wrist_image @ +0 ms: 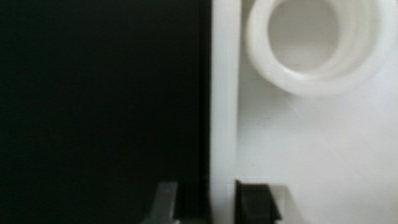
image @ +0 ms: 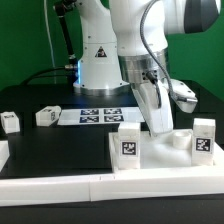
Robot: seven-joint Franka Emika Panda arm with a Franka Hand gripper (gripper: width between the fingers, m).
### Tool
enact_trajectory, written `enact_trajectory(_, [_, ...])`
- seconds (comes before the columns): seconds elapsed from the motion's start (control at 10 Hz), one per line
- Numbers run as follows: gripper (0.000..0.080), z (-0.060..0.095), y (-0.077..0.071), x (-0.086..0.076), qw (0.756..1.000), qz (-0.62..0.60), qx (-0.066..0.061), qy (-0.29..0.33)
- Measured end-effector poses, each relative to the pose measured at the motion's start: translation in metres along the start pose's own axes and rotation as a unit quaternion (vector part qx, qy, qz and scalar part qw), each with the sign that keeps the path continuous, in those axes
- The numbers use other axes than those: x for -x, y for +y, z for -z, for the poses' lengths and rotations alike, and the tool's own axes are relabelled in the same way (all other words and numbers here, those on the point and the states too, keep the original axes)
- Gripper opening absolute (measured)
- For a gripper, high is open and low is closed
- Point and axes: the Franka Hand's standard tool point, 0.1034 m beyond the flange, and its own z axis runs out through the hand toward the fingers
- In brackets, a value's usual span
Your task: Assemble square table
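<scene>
Pincer (wrist_image: 217,204) closed tight on rim of white square table top (wrist_image: 311,150), two leg blocks (image: 46,116) well apart

Four leg blocks (image: 8,122) (image: 47,116) (image: 128,143) (image: 203,138), one square tabletop (image: 176,150) and one marker board (image: 100,115).

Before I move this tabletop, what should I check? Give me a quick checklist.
1. End effector shut on the raised rim of the white plastic square table top: ok.
2. Fingers straddle the rim, one each side: ok.
3. Round hole in the top unblocked: ok.
4. Two small white tagged leg blocks clear of the top: no, they stand on it.
5. Two other leg blocks well away, at the exterior view's left: ok.
</scene>
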Motion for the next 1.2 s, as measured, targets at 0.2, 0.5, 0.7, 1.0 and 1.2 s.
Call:
enact_trajectory(0.2, [0.0059, 0.000, 0.000, 0.000, 1.000, 0.000, 0.000, 0.000])
enact_trajectory(0.5, [0.0059, 0.006, 0.012, -0.034, 0.997, 0.074, -0.023, 0.007])
enact_trajectory(0.7, [0.0059, 0.008, 0.017, -0.059, 0.991, 0.129, -0.033, 0.021])
enact_trajectory(1.0, [0.0059, 0.010, 0.024, -0.076, 0.973, 0.229, -0.018, 0.016])
enact_trajectory(1.2, [0.0059, 0.011, 0.025, -0.080, 0.956, 0.291, -0.017, 0.017])
